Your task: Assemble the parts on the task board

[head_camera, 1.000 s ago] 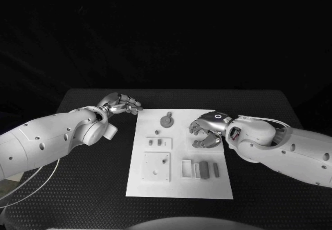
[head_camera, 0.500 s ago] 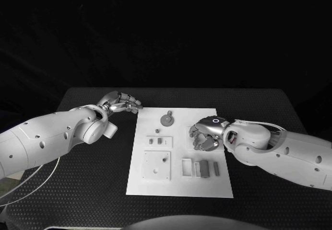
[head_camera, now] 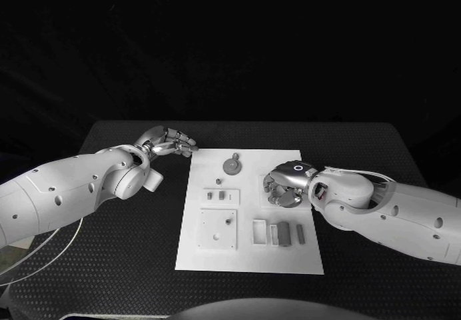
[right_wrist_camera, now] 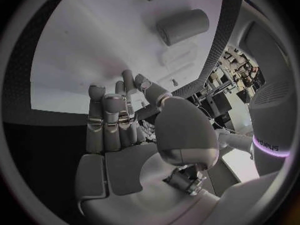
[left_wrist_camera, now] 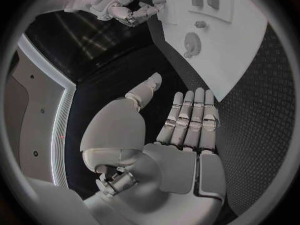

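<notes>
The white task board [head_camera: 250,257] lies in the middle of the table. On it are a grey gear [head_camera: 232,165], a small peg [head_camera: 219,181], two small pieces [head_camera: 216,196], a square block [head_camera: 218,230], a frame [head_camera: 259,232] and grey bars [head_camera: 282,235]. My right hand [head_camera: 285,187] hovers over the board's right side, just beyond the bars, fingers bent downward and holding nothing. The right wrist view shows this hand [right_wrist_camera: 125,135] with bare fingers [right_wrist_camera: 100,110] over the board and the bars [right_wrist_camera: 181,26] ahead. My left hand [head_camera: 171,142] stays off the board's far left corner, its fingers [left_wrist_camera: 187,117] straight and empty.
The black table [head_camera: 115,267] surrounds the board on all sides. From the left wrist view the gear [left_wrist_camera: 192,44] and the peg [left_wrist_camera: 200,24] lie on the board [left_wrist_camera: 237,50], with my right hand [left_wrist_camera: 128,7] beyond them. A pale cable [head_camera: 38,260] curves under my left arm.
My right hand has shifted slightly toward me over the board and drawn its fingers closer together. The left hand has stayed in place.
</notes>
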Motion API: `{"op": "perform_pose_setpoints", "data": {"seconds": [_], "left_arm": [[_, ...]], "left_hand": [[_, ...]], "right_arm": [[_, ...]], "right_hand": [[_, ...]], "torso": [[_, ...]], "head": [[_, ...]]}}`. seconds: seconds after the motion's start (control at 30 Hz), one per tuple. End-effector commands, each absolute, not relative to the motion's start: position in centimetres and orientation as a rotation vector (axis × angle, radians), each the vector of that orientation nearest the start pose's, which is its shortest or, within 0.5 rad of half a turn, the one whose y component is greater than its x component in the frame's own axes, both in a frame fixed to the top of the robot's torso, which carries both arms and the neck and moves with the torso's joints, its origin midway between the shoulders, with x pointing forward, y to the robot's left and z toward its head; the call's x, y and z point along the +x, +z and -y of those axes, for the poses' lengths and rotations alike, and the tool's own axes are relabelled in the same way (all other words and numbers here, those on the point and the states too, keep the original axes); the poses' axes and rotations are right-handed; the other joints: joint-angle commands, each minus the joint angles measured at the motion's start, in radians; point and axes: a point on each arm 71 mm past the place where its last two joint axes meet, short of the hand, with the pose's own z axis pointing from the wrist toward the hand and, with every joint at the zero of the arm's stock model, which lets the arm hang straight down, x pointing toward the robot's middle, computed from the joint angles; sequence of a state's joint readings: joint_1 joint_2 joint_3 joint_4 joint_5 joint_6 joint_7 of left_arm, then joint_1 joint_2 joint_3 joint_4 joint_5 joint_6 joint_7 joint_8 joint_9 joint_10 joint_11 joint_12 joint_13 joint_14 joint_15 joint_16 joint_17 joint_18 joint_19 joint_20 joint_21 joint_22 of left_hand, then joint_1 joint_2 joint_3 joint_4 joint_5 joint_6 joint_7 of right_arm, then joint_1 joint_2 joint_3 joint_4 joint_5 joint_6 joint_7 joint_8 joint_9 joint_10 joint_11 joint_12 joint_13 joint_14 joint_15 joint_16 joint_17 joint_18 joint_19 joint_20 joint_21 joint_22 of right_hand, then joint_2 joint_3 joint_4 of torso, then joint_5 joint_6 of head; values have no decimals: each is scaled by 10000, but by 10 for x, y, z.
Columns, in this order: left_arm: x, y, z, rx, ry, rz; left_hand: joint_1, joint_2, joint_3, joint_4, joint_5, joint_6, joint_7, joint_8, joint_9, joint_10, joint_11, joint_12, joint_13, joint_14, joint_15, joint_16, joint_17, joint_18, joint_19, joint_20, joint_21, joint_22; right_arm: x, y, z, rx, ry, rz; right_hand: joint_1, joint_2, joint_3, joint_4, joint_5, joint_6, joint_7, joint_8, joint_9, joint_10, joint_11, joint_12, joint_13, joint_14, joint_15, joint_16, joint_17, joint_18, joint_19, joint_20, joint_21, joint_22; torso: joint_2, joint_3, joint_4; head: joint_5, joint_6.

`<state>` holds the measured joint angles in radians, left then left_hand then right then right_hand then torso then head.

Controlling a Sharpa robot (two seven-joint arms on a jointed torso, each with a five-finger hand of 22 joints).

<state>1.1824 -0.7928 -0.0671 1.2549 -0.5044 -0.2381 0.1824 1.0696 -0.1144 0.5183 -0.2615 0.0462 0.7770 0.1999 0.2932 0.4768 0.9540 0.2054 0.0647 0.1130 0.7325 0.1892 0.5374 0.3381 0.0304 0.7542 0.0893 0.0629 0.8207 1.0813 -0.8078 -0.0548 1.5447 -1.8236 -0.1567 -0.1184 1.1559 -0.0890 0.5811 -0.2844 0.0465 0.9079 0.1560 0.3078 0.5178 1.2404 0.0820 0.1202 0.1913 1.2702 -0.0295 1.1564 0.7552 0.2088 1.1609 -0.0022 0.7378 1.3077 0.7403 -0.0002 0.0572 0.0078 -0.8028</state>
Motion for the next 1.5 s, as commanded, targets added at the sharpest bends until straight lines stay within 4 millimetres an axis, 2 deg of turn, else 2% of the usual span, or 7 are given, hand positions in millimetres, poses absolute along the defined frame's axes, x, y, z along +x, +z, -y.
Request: {"op": "perform_pose_setpoints", "data": {"seconds": [0.03,0.57,0.77,0.97,1.17,1.5], "left_arm": [[523,-220,-258,-7360,-11084,-17025],[523,-220,-259,-7372,-11073,-17049],[523,-220,-259,-7373,-11067,-17041],[523,-220,-259,-7376,-11062,-17039],[523,-220,-259,-7372,-11073,-17049],[523,-220,-259,-7379,-11064,-17064]], "left_hand": [[-26,-50,-8,55,43,-53,110,56,-17,-50,22,42,-16,-61,16,-51,15,106,-43,19,39,-14],[-37,-50,-15,68,43,-58,111,58,-19,-65,29,38,-33,-79,23,-71,26,104,-59,25,36,-36],[-42,-46,-17,75,43,-60,112,59,-19,-69,30,37,-39,-82,25,-76,30,104,-63,27,36,-43],[-51,-39,-19,85,43,-62,113,59,-20,-71,32,38,-43,-83,26,-80,35,103,-65,28,37,-50],[-60,-32,-21,97,43,-64,113,60,-20,-74,33,38,-49,-85,28,-84,40,104,-66,30,38,-57],[-63,-26,-22,103,43,-65,113,62,-21,-76,34,39,-55,-86,28,-89,46,106,-68,30,40,-65]], "right_arm": [[447,-250,170,-5984,4859,-17753],[447,-253,171,-6030,4762,-17834],[446,-253,170,-6070,4809,-17835],[444,-252,167,-6041,5054,-17577],[442,-251,164,-5944,5266,-17345],[441,-249,162,-5849,5351,-17103]], "right_hand": [[7,108,-2,-72,23,91,-39,64,18,31,-67,55,54,5,-72,52,-11,530,17,-23,65,212],[-57,34,-66,-61,23,133,-56,62,13,57,-85,53,112,-36,-91,46,-45,530,-19,-4,64,199],[27,203,-5,-72,24,278,-114,122,36,163,-123,98,181,-41,-126,57,-66,530,-17,-11,70,193],[332,560,63,-102,26,799,-328,386,174,673,-360,374,434,60,-354,158,-68,530,70,-85,181,221],[445,598,-3,-98,26,974,-386,458,248,840,-452,465,600,179,-447,276,-46,530,186,-159,300,219],[462,601,-32,-98,26,1072,-421,490,298,933,-503,512,711,206,-498,343,-25,530,225,-183,359,216]], "torso": [[-1,-8,-2],[-3,-2,-7],[-1,-3,-7],[2,1,-7],[0,-1,-3],[-3,-5,-9]], "head": [[-5,-8],[-7,-28],[-11,-31],[-13,-36],[-21,-40],[-18,-41]]}}
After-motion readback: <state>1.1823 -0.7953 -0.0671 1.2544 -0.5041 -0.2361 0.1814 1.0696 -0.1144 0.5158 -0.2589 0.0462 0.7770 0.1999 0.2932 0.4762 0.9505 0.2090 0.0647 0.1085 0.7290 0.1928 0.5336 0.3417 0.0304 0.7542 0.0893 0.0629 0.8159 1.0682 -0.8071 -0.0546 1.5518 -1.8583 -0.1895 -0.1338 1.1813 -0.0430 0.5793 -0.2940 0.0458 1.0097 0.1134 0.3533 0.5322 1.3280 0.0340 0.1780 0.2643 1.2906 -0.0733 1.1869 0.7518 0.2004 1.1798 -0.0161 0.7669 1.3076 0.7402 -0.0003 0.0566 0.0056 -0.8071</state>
